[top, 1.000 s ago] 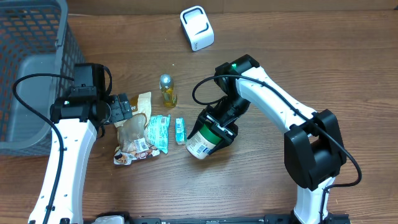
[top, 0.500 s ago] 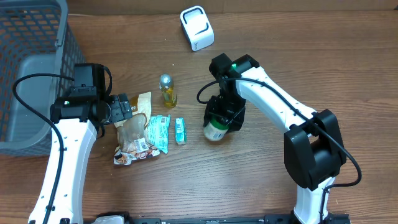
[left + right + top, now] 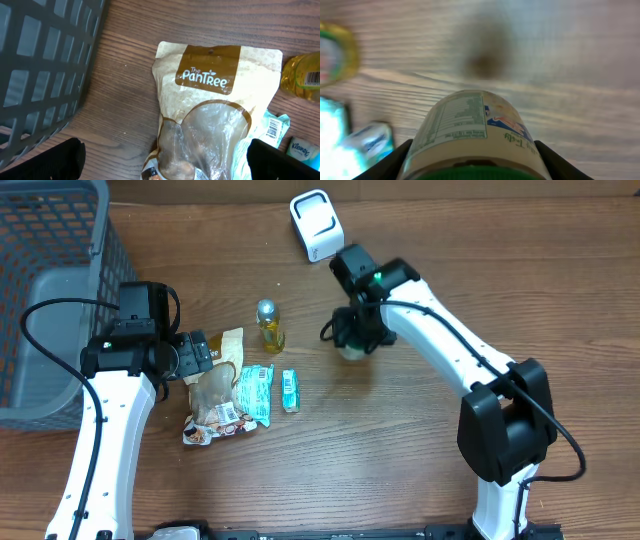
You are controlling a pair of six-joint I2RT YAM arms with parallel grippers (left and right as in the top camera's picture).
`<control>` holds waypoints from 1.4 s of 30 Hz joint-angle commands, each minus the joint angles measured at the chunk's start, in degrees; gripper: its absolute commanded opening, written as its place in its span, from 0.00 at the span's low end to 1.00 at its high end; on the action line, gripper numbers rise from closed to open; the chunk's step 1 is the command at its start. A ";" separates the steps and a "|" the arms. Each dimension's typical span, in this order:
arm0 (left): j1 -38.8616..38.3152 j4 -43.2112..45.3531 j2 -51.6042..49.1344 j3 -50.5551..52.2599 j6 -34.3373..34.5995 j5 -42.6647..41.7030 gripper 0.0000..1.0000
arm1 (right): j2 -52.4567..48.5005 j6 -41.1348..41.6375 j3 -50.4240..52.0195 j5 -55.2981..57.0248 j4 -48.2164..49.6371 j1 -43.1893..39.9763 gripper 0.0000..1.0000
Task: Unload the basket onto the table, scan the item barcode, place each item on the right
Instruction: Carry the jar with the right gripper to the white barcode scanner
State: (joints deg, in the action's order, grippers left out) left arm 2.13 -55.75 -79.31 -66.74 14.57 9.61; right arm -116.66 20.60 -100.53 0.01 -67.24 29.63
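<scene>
gripping a pale jar (image 3: 352, 348) with a green lid, the right gripper (image 3: 357, 338) has its fingers pressed against the jar's two sides. it holds the jar over the wooden table (image 3: 420, 470), a little nearer than the white scanner (image 3: 317, 225) at the far edge. from the right wrist, the jar's label shows a panel of small print facing the camera. over on the left, the left gripper (image 3: 200, 356) hangs with its fingers (image 3: 47, 162) spread wide and empty above a tan snack pouch (image 3: 215, 105). a small yellow oil bottle (image 3: 268, 326), a teal packet (image 3: 256, 392) and a little tissue pack (image 3: 289, 391) lie beside the pouch. a grey basket (image 3: 50, 290) sits at the far left.
</scene>
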 commanded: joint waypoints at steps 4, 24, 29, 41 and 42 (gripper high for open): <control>0.09 -0.11 -0.09 -1.22 -0.87 -0.24 1.00 | 0.83 -7.61 -15.93 1.05 0.04 -0.13 0.04; 0.09 -0.11 -0.09 -1.22 -0.87 -0.24 1.00 | -10.62 -12.61 -15.23 14.95 45.99 -1.60 0.04; 0.09 -0.09 -0.09 -1.22 -0.87 -0.22 1.00 | -15.39 -12.57 -15.23 14.71 54.14 -3.17 0.04; 0.09 -0.11 -0.09 -1.22 -0.87 -0.24 1.00 | -21.24 -12.55 -15.23 7.19 67.32 -5.33 0.04; 0.09 -0.11 -0.09 -1.22 -0.87 -0.24 0.99 | -21.42 -12.55 -15.23 7.19 68.11 -5.33 0.04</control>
State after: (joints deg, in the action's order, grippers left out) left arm 2.13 -55.75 -79.31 -66.74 14.57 9.61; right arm -137.88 8.36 -115.15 8.23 -1.43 24.08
